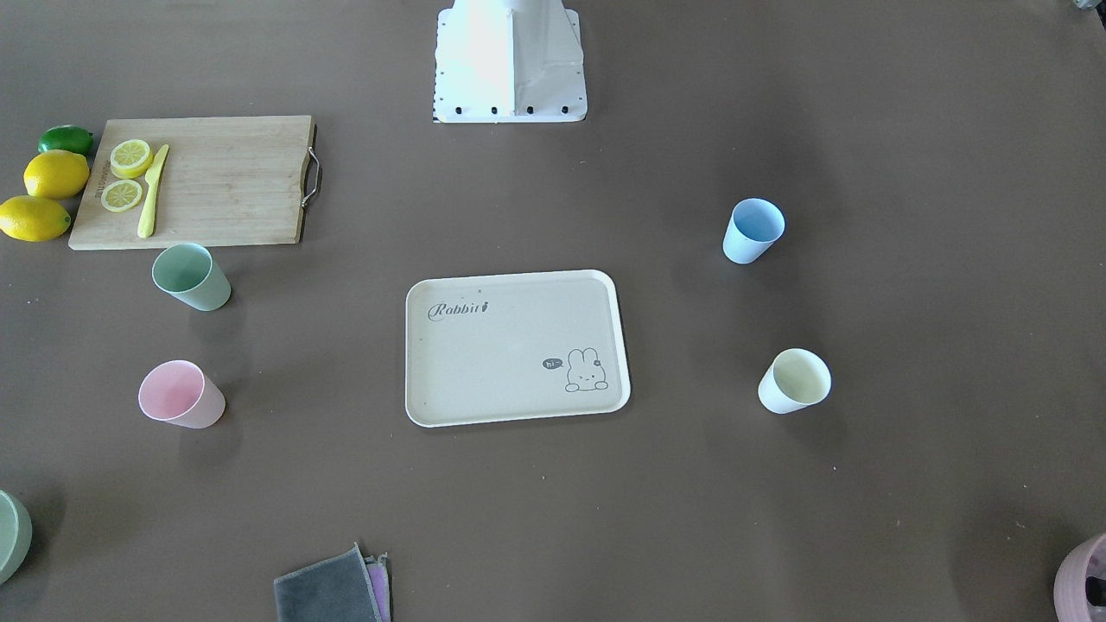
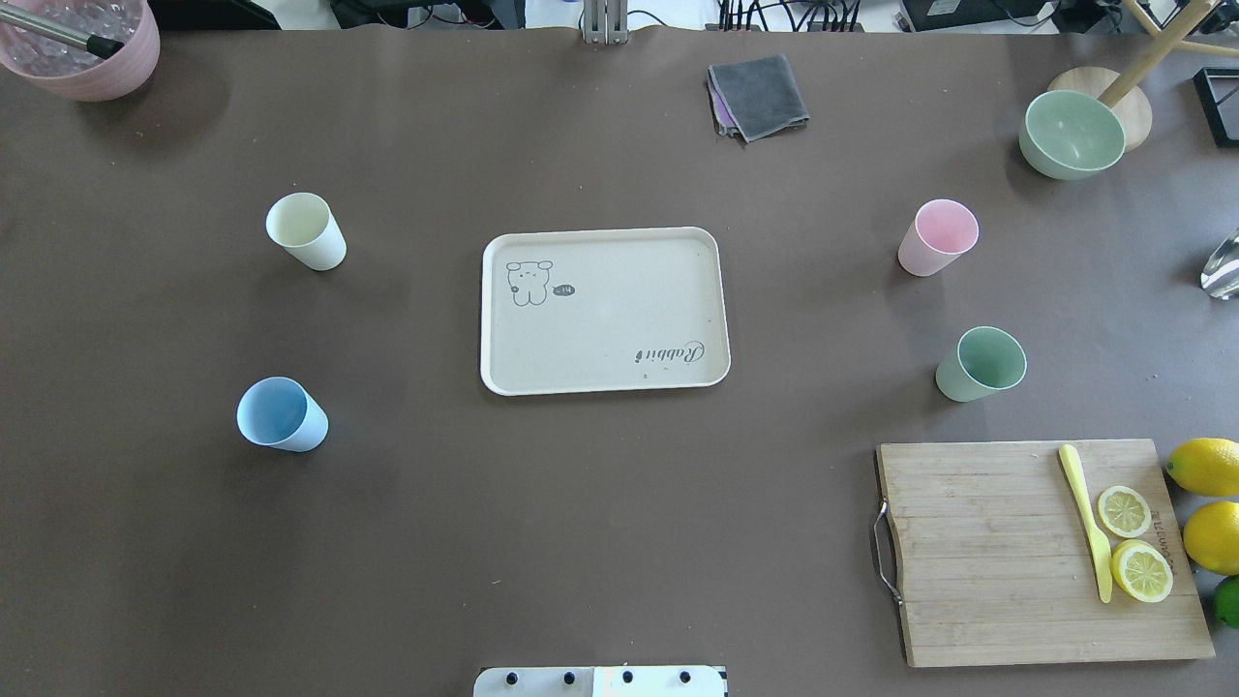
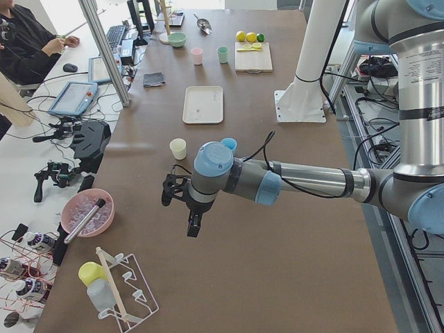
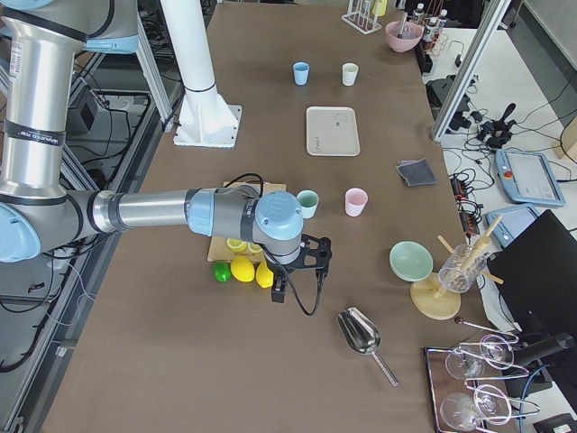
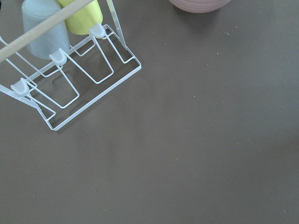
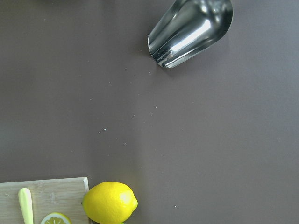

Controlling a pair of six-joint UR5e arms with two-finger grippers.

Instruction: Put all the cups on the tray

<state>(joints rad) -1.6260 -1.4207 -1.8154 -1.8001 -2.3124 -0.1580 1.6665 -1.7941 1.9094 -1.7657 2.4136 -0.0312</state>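
The cream "Rabbit" tray (image 1: 505,367) lies bare at the table's middle, also in the overhead view (image 2: 619,315). Four cups stand on the table apart from it: green (image 2: 981,363) and pink (image 2: 937,237) on its right, cream-yellow (image 2: 306,230) and light blue (image 2: 282,414) on its left. My left gripper (image 3: 180,210) hangs over the table's left end, far from the cups. My right gripper (image 4: 302,269) hangs past the lemons at the right end. Both show only in the side views, and they are open.
A wooden cutting board (image 2: 978,552) with a yellow knife, lemon slices and lemons beside it lies near right. A sage bowl (image 2: 1071,134), grey cloth (image 2: 760,95) and mauve pot (image 2: 87,48) stand at the far edge. A metal scoop (image 6: 191,30) and wire rack (image 5: 74,79) lie at the ends.
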